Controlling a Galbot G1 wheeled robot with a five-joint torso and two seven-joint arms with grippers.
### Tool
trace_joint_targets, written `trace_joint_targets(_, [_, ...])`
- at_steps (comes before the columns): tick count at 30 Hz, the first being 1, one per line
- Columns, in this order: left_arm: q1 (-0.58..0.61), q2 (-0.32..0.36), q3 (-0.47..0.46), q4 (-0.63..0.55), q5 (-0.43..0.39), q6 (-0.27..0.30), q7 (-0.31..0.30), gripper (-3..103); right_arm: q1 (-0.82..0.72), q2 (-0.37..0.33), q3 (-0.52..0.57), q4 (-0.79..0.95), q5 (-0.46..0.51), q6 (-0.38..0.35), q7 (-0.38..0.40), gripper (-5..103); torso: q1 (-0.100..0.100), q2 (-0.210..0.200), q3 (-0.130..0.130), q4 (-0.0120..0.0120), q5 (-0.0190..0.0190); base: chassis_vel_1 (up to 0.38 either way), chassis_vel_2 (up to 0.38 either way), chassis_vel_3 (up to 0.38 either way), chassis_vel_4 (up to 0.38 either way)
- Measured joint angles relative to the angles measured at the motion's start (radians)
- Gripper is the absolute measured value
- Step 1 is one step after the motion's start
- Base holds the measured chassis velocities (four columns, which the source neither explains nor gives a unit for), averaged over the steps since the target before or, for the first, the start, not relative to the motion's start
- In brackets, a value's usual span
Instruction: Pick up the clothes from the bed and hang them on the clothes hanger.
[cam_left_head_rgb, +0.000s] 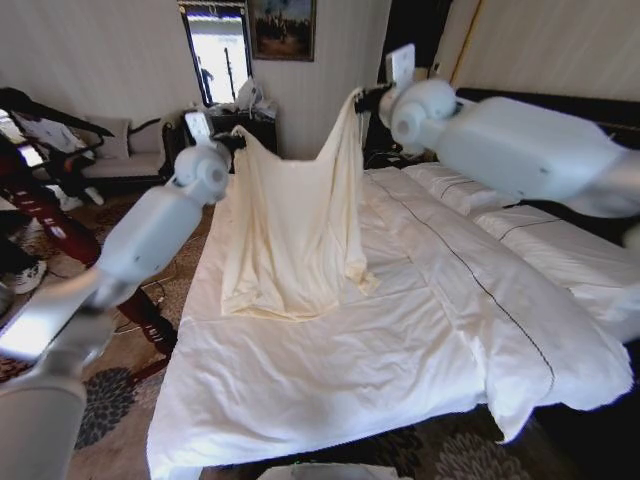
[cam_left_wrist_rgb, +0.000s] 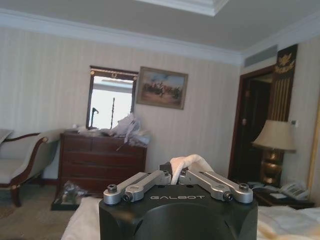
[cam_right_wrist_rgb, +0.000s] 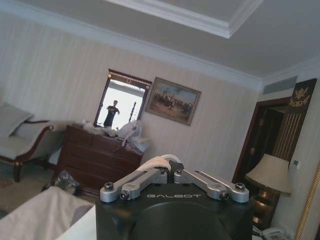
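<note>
Together the left gripper (cam_left_head_rgb: 237, 141) and right gripper (cam_left_head_rgb: 362, 98) pinch the cream garment (cam_left_head_rgb: 295, 225) spread above the white bed (cam_left_head_rgb: 400, 330).

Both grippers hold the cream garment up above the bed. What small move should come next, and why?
Probably lift both arms a little higher. The left gripper and right gripper each pinch a top corner of the clothes, but the hem lies bunched on the bed, so it would drag if carried away now.
</note>
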Motion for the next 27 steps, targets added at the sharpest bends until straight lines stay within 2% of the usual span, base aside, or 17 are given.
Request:
trace_joint_targets(3, [0.009,0.033,-0.003,-0.078,-0.022,0.007,-0.024,1,0.014,0.044,-0.003,0.063,0.016,-0.01,0.01,1,0.0,0.0,0.0,-0.0008,0.0001,0.0,0.0,0.0,0.0])
trace_joint_targets(5, [0.057,0.13,-0.032,-0.246,-0.063,0.023,-0.074,1,0.044,0.168,-0.028,0.234,0.058,-0.031,0.045,1,0.0,0.0,0.0,-0.0016,0.0006,0.0,0.0,0.0,0.0])
trace_joint_targets(6, [0.069,0.161,-0.041,-0.289,-0.075,0.028,-0.087,1,0.057,0.201,-0.04,0.277,0.071,-0.037,0.053,1,-0.001,0.0,0.0,-0.0015,0.0007,0.0,0.0,0.0,0.0])
trace_joint_targets(7, [0.069,0.161,-0.041,-0.289,-0.075,0.028,-0.087,1,0.057,0.201,-0.04,0.277,0.071,-0.037,0.053,1,-0.001,0.0,0.0,-0.0015,0.0007,0.0,0.0,0.0,0.0])
trace_joint_targets(8, [0.095,0.236,-0.07,-0.391,-0.106,0.044,-0.123,1,0.093,0.285,-0.074,0.378,0.1,-0.048,0.073,1,-0.001,0.0,-0.001,-0.001,0.0009,0.0,0.0,0.0,0.0])
trace_joint_targets(11, [0.128,0.368,-0.127,-0.608,-0.178,0.07,-0.16,1,0.213,0.453,-0.174,0.604,0.159,-0.066,0.099,1,-0.001,0.001,-0.001,0.0,0.0004,0.0,0.0,0.0,0.0])
trace_joint_targets(12, [0.135,0.421,-0.149,-0.68,-0.208,0.076,-0.172,1,0.261,0.51,-0.201,0.673,0.186,-0.075,0.11,1,-0.001,0.001,-0.001,-0.0009,0.0001,0.0,0.0,0.0,0.0])
trace_joint_targets(13, [0.137,0.461,-0.167,-0.733,-0.232,0.08,-0.18,1,0.297,0.555,-0.216,0.73,0.214,-0.085,0.123,1,-0.001,0.001,-0.001,-0.0009,0.0003,0.0,0.0,0.0,0.0])
trace_joint_targets(14, [0.137,0.461,-0.167,-0.733,-0.232,0.08,-0.18,1,0.297,0.555,-0.216,0.73,0.214,-0.085,0.123,1,-0.001,0.001,-0.001,-0.0009,0.0003,0.0,0.0,0.0,0.0])
trace_joint_targets(15, [0.138,0.503,-0.182,-0.785,-0.257,0.084,-0.185,1,0.33,0.593,-0.225,0.783,0.243,-0.098,0.139,1,-0.001,0.001,-0.001,-0.0013,0.0003,0.0,0.0,0.0,0.0])
trace_joint_targets(16, [0.128,0.58,-0.205,-0.871,-0.306,0.088,-0.19,1,0.396,0.655,-0.253,0.869,0.295,-0.117,0.172,1,-0.002,0.001,-0.001,-0.0007,0.0002,0.0,0.0,0.0,0.0])
trace_joint_targets(18, [0.108,0.646,-0.23,-0.941,-0.362,0.094,-0.192,1,0.488,0.717,-0.306,0.947,0.336,-0.136,0.19,1,-0.001,0.001,-0.001,-0.0003,0.0007,0.0,0.0,0.0,0.0])
trace_joint_targets(21, [0.098,0.684,-0.25,-0.979,-0.389,0.1,-0.191,1,0.56,0.757,-0.345,0.991,0.357,-0.153,0.198,1,-0.001,0.001,-0.001,-0.0006,0.001,0.0,0.0,0.0,0.0])
trace_joint_targets(22, [0.08,0.765,-0.308,-1.035,-0.454,0.112,-0.184,1,0.694,0.831,-0.39,1.062,0.419,-0.192,0.219,1,-0.001,0.001,-0.001,-0.0011,0.0002,0.0,0.0,0.0,0.0])
trace_joint_targets(24, [0.073,0.816,-0.359,-1.056,-0.515,0.117,-0.178,1,0.769,0.878,-0.402,1.101,0.478,-0.215,0.243,1,-0.001,0.001,-0.001,-0.0007,0.0004,0.0,0.0,0.0,0.0])
trace_joint_targets(25, [0.073,0.816,-0.359,-1.056,-0.515,0.117,-0.178,1,0.769,0.878,-0.402,1.101,0.478,-0.215,0.243,1,-0.001,0.001,-0.001,-0.0007,0.0004,0.0,0.0,0.0,0.0])
trace_joint_targets(27, [0.043,0.866,-0.389,-1.066,-0.583,0.12,-0.164,1,0.851,0.93,-0.407,1.149,0.563,-0.246,0.282,1,-0.001,0.001,-0.001,-0.0005,0.0006,0.0,0.0,0.0,0.0])
